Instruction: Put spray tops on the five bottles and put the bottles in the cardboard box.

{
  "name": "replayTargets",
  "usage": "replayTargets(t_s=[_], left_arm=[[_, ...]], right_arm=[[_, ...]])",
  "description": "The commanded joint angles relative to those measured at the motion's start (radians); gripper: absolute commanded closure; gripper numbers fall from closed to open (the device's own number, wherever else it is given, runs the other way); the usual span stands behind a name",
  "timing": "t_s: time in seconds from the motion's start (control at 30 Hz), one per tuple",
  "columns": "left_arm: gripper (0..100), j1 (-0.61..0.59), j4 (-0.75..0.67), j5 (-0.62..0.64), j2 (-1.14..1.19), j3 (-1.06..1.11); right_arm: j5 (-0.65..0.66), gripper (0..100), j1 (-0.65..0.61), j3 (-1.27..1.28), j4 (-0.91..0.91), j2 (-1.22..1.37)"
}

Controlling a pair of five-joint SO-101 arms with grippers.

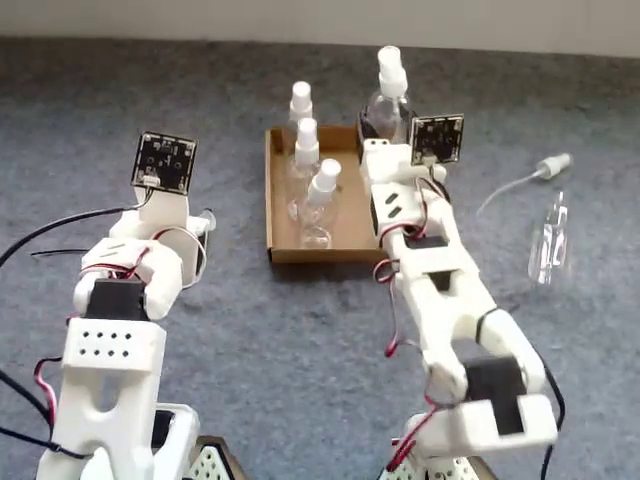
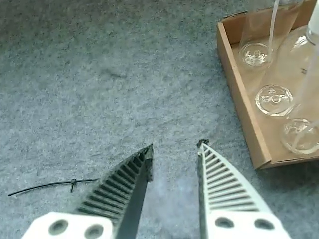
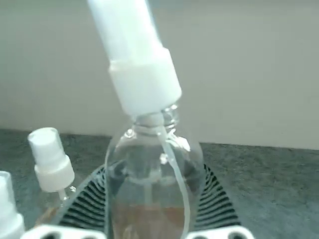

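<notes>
My right gripper is shut on a clear bottle at the far right corner of the cardboard box. In the right wrist view the bottle sits between the ribbed fingers, and its white spray top leans to one side on the neck. Three clear bottles with spray tops stand in the box. A bare bottle lies on the carpet to the right, a loose spray top with its tube beside it. My left gripper is open over bare carpet, left of the box.
A thin black cable tie lies on the grey carpet near my left gripper. Black cables trail from the left arm. Pale wall runs along the far edge. Open carpet lies between the arms and in front of the box.
</notes>
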Motion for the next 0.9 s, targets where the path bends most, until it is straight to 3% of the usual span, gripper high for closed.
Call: replayTargets(t_s=[0.0,0.27,0.6,0.87], left_arm=[[86,-0.013,-0.021,-0.003,-0.005,-0.004],[86,-0.013,-0.029,-0.003,-0.004,0.002],[86,-0.013,-0.097,-0.003,-0.004,0.041],[86,-0.013,-0.098,-0.003,-0.004,0.039]], right_arm=[[-0.017,99.4,0.004,-0.128,-0.137,0.157],[-0.021,99.4,0.005,-0.205,-0.358,0.406],[-0.017,99.4,0.005,-0.437,-0.366,0.638],[-0.015,99.2,0.005,-0.453,-0.366,0.657]])
